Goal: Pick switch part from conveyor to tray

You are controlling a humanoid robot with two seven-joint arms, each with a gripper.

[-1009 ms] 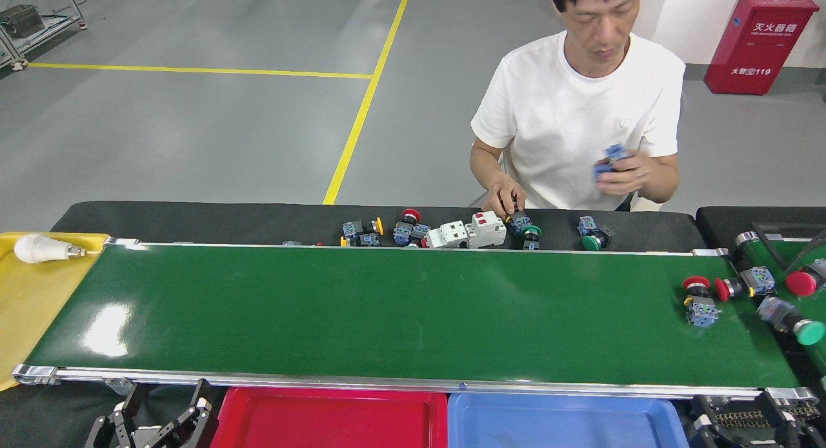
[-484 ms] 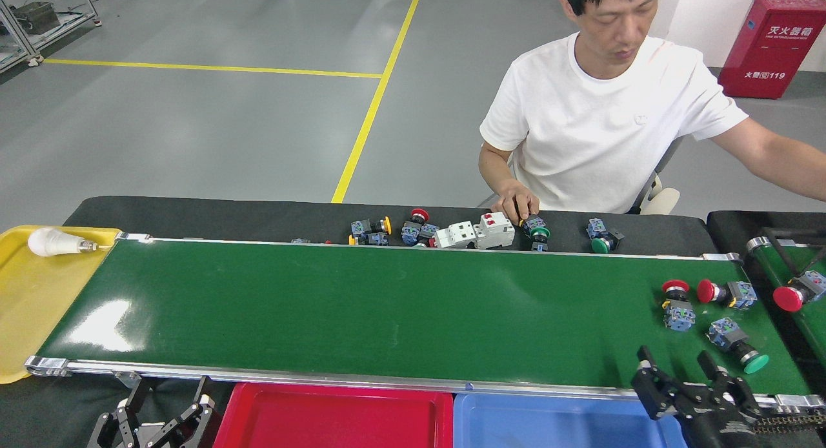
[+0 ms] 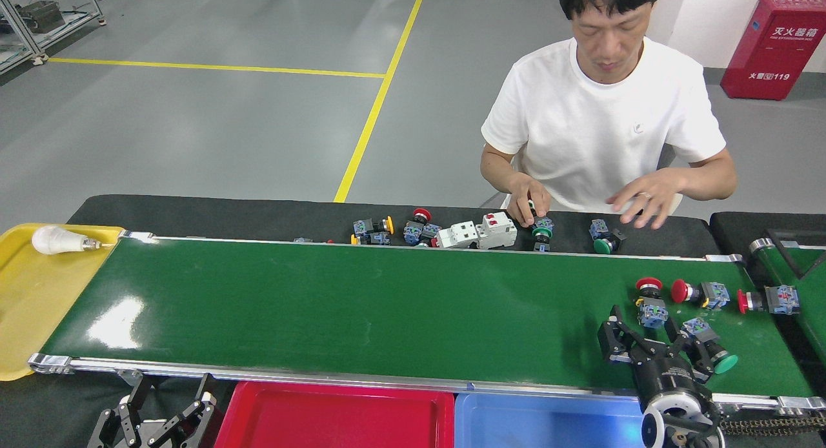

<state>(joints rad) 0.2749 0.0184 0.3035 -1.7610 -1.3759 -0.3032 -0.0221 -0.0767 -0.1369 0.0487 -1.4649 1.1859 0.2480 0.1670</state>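
Now the right claw (image 3: 652,341) hangs wide open, holding nothing.
It is over the conveyor's (image 3: 361,306) right end, beside a green switch part (image 3: 710,351).

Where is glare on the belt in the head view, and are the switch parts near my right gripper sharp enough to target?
Head view: a bright reflection sits on the conveyor near its left end, with a smaller glint at the far left corner rail. On the right, the red-capped switch and green-capped switch beside the right gripper look sharp and glare-free; its dark fingers appear spread.
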